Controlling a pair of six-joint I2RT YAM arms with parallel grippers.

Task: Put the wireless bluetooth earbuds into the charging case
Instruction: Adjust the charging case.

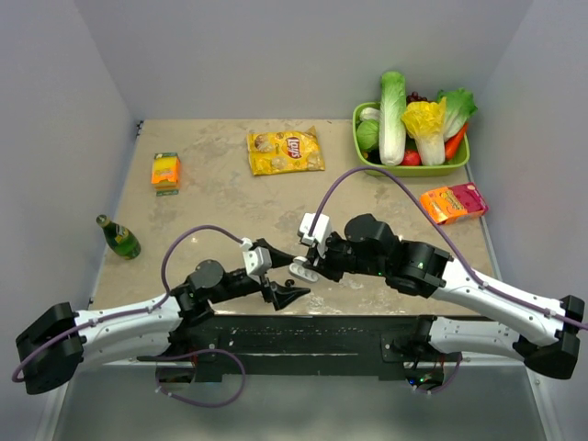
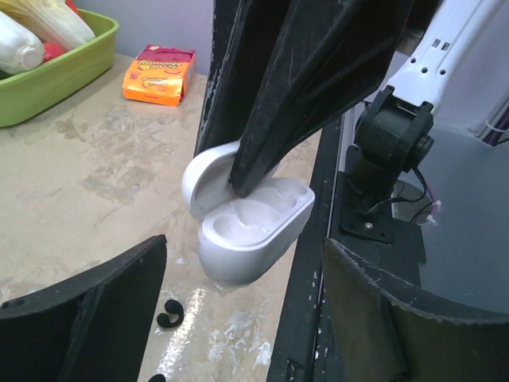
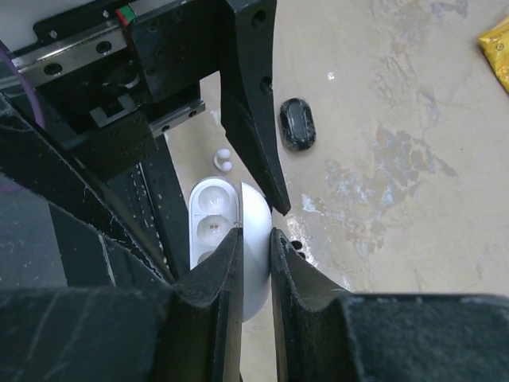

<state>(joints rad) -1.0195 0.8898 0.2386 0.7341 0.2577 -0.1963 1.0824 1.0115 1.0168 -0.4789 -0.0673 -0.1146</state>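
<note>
Right claw, seen from above, is clamped on the white charging case, held up near the table's front edge. The left claw is spread wide and empty just beside it, and at the far right a green basket is packed with vegetables. From the left wrist camera the case hangs open, pinched by its lid alone, and both wells are bare. From the right wrist camera a dark earbud and a whitish earbud lie on the table beyond the case. I judge that so thin a hold on the hinged lid could let the body swing or slip if a bud is pressed in hard. The tiny rounded buds may also squirt out of the fingers.
</note>
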